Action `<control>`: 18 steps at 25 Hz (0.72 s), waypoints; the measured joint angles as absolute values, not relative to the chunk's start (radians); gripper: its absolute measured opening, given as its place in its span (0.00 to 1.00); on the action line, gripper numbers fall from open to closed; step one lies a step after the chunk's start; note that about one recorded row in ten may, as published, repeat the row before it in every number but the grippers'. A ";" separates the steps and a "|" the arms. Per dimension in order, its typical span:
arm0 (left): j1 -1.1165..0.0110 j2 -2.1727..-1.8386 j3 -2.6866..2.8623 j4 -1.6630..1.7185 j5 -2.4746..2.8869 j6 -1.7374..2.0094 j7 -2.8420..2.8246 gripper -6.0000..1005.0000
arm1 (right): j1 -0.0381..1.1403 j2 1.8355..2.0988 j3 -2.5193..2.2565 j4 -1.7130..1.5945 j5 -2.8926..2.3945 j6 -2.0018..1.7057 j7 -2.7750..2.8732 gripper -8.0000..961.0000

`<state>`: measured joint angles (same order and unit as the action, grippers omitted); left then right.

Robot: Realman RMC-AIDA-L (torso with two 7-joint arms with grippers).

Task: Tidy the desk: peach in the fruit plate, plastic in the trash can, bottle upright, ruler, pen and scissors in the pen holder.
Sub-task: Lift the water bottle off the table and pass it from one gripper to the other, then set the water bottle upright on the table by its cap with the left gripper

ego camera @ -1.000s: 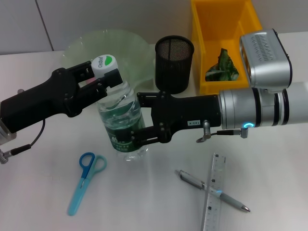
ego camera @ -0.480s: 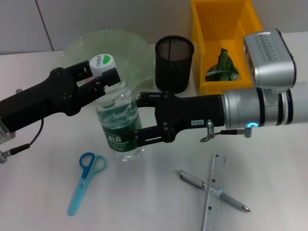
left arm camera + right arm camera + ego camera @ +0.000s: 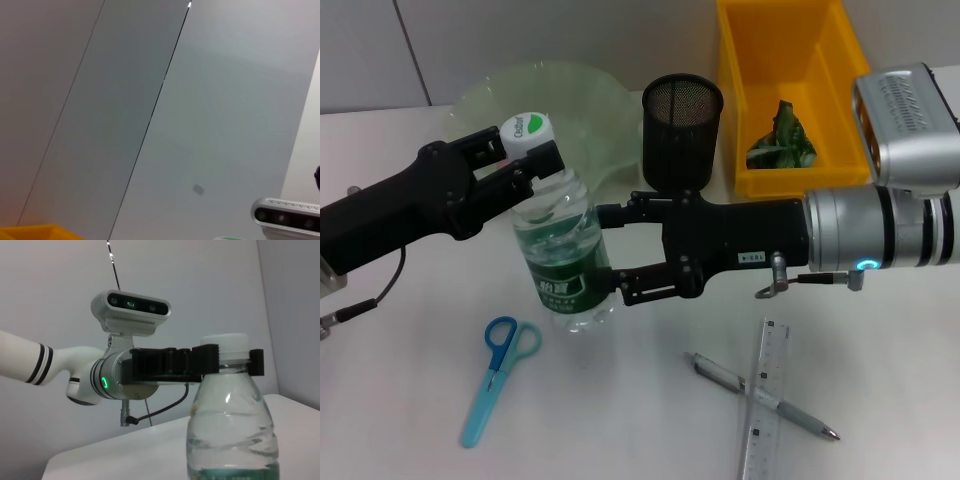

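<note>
In front of the fruit plate (image 3: 565, 100) your bottle (image 3: 563, 255) was held upright over the desk (image 3: 400, 400), left gripper (image 3: 532, 160) pinching its neck, right gripper (image 3: 612, 255) spread off the label; it looked part-full, thin-walled and easily tipped

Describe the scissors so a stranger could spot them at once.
Start at the upright bottle held by the left gripper mid-desk. Just in front of it toward the robot's left, the scissors lie flat on the white desk. They are the only light blue item, with two loop handles, unlike the grey pen.
</note>
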<state>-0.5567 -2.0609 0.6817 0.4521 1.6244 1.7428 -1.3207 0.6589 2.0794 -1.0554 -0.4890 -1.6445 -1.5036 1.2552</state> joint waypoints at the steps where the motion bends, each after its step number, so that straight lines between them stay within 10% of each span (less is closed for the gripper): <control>1: -0.556 -2.061 0.681 0.452 1.624 1.742 -1.321 0.49 | 0.655 2.079 -1.055 -0.492 -1.644 -1.504 1.256 0.86; 18: -0.534 -2.053 0.640 0.472 1.624 1.695 -1.287 0.50 | 0.549 2.076 -1.041 -0.589 -1.674 -1.502 1.280 0.85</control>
